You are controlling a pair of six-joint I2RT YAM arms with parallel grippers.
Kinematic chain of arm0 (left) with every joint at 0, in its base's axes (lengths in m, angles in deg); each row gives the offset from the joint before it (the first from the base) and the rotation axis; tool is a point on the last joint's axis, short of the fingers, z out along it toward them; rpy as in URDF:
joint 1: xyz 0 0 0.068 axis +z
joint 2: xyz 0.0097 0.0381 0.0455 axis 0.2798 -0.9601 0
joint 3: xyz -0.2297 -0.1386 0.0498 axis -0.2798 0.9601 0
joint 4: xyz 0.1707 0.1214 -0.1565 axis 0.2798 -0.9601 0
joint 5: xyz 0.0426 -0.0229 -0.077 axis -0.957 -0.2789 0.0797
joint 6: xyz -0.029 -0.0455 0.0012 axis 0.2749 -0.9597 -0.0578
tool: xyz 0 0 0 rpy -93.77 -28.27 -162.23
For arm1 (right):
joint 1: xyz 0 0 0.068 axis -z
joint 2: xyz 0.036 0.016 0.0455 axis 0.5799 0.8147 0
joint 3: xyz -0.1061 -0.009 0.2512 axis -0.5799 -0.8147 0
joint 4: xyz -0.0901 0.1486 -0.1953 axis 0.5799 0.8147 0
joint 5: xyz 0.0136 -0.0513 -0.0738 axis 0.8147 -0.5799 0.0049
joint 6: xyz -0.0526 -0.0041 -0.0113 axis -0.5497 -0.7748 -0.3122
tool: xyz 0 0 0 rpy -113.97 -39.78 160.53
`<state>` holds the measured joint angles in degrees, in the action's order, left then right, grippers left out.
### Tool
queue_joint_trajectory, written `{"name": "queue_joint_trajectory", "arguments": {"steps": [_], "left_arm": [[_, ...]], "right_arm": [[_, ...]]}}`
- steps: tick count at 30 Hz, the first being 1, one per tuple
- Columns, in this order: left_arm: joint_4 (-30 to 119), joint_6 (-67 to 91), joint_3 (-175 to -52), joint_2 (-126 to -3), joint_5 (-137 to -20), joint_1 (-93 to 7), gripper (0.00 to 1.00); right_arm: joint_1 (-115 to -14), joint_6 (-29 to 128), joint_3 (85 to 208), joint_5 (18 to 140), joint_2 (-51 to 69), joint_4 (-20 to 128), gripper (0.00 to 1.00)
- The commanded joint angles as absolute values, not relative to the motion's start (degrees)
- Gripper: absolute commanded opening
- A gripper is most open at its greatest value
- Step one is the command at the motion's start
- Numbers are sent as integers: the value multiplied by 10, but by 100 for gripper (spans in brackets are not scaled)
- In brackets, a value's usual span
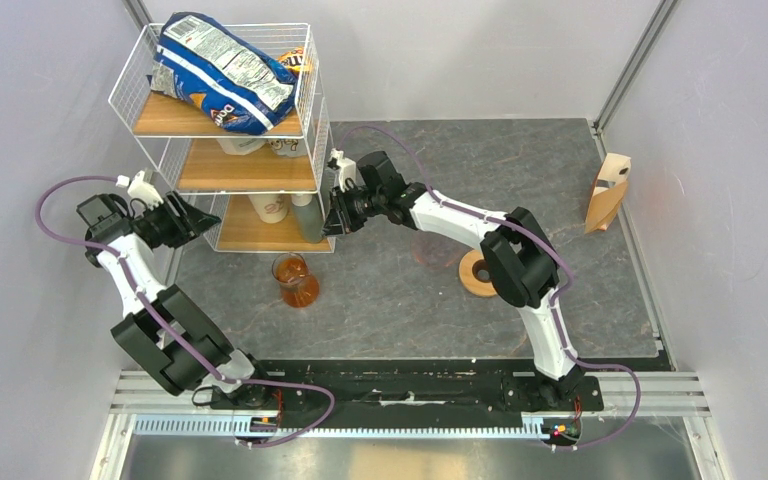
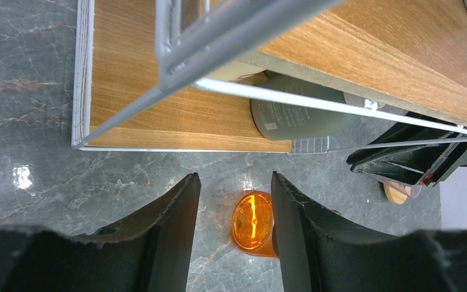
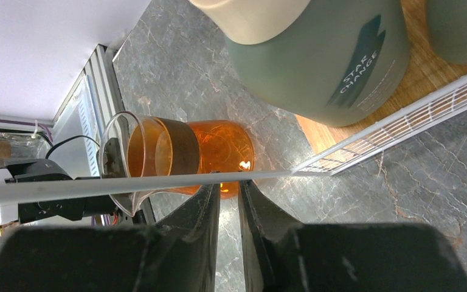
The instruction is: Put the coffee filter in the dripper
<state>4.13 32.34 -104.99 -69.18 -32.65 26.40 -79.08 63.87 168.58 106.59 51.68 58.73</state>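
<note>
The worktop (image 1: 410, 310) is wide, and both arms are busy at the wrong end of it. The wire rack (image 1: 245, 172) is in the upper left of the top view. The coffee filter (image 1: 600, 208), as far as I can judge, is the brown paper leaning in the wooden holder (image 1: 615, 170) at the right edge, well apart from both arms.

To do this step well, the right arm (image 1: 460, 228) should first draw straight back from the rack, so that no wire catches it. Then it should cross to the right edge, open, and pinch only the top edge of the paper, because thin paper probably creases easily.

The right arm reaches far to the left, across the dripper (image 1: 475, 288) at centre right. The left arm (image 1: 135, 280) bends up beside the left side of the rack.

The right fingers (image 3: 188, 237) are almost closed, with only a thin slit and nothing seen inside. A rack wire crosses at their tips; I cannot tell if it touches them. The left fingers (image 2: 164, 231) are moderately apart and empty, with the glass jug (image 1: 297, 285) showing between them.
</note>
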Motion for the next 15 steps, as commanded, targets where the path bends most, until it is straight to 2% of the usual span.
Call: {"name": "queue_joint_trajectory", "arguments": {"steps": [1,11,15], "left_arm": [[72,328,-1084,-708,-322,260,54],[105,311,-1087,-734,-331,257,55],[114,306,-1086,-742,-331,255,55]], "right_arm": [[-777,622,1748,989,546,522,24],[-762,680,1807,940,590,507,26],[-758,709,1820,928,597,496,32]]}}
